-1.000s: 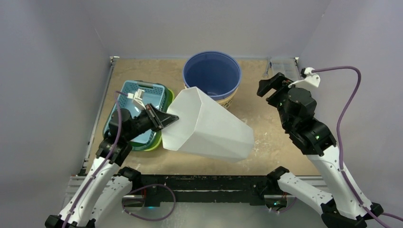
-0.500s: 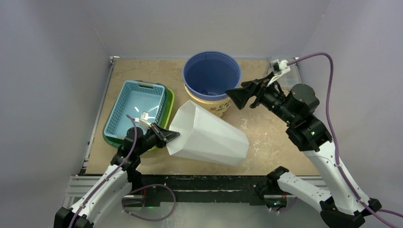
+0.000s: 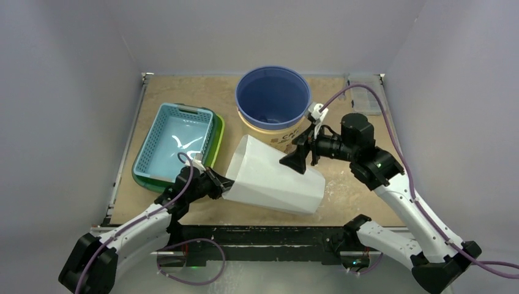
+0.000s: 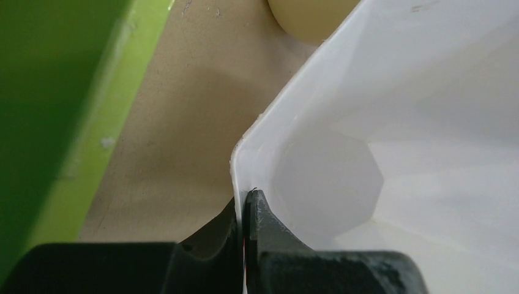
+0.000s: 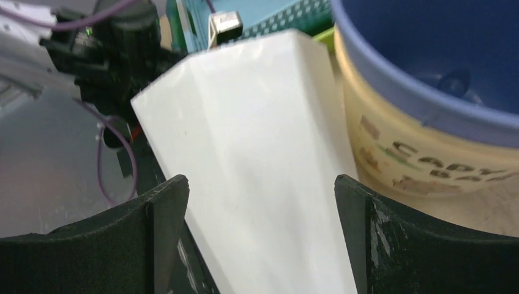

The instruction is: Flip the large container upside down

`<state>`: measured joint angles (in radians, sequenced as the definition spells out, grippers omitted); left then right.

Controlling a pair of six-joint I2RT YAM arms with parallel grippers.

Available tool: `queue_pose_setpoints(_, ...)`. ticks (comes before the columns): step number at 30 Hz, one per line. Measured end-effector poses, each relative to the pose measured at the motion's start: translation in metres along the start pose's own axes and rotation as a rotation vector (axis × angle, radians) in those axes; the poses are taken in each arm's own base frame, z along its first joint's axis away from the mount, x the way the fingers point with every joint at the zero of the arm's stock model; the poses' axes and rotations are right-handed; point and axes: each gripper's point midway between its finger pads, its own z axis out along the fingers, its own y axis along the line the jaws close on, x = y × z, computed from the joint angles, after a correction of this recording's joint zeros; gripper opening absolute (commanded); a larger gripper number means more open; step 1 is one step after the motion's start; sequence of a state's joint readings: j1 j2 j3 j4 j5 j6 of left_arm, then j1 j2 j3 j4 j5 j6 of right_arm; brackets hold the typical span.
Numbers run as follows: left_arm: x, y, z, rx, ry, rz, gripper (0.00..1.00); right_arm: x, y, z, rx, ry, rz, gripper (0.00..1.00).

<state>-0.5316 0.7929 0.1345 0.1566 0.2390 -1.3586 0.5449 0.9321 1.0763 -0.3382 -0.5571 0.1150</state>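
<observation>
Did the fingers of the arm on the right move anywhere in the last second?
Yes. The right arm's fingers swung left and nearer, from off to the right of the bucket to just in front of it, open over the white container.

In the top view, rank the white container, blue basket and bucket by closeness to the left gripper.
1. white container, its rim pinched in the left gripper
2. blue basket, just behind, to the left
3. bucket, at the back, to the right

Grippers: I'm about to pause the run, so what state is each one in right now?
Left gripper: shut on the rim of the white container.
Right gripper: open, above the white container, gripping nothing.
</observation>
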Motion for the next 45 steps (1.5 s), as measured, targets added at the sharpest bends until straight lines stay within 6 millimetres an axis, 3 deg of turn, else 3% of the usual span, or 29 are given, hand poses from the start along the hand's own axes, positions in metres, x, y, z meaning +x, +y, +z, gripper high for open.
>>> queue_pose_setpoints(4, -0.002, 0.005, 0.005, -0.018, -0.008, -0.003, 0.06, 0.035, 0.001, 0.003, -0.026, 0.080, -0.038, 0.92)
queue_pose_setpoints(11, -0.005, 0.007, 0.012, -0.038, -0.013, 0.016, 0.20, 0.063, 0.018, 0.021, -0.080, 0.169, -0.160, 0.97)
queue_pose_setpoints(15, -0.007, 0.005, 0.014, -0.054, -0.014, 0.045, 0.27, 0.080, 0.016, 0.038, -0.063, 0.239, -0.205, 0.98)
queue_pose_setpoints(19, -0.008, 0.005, 0.015, -0.082, -0.006, 0.076, 0.35, 0.080, 0.004, 0.043, 0.009, 0.243, -0.252, 0.99)
queue_pose_setpoints(32, -0.013, -0.003, 0.010, -0.172, 0.012, 0.174, 0.75, 0.089, -0.003, 0.053, 0.077, 0.279, -0.322, 0.99)
queue_pose_setpoints(45, -0.010, -0.001, 0.002, -0.295, 0.075, 0.248, 0.86, 0.090, -0.018, 0.047, 0.167, 0.269, -0.339, 0.99)
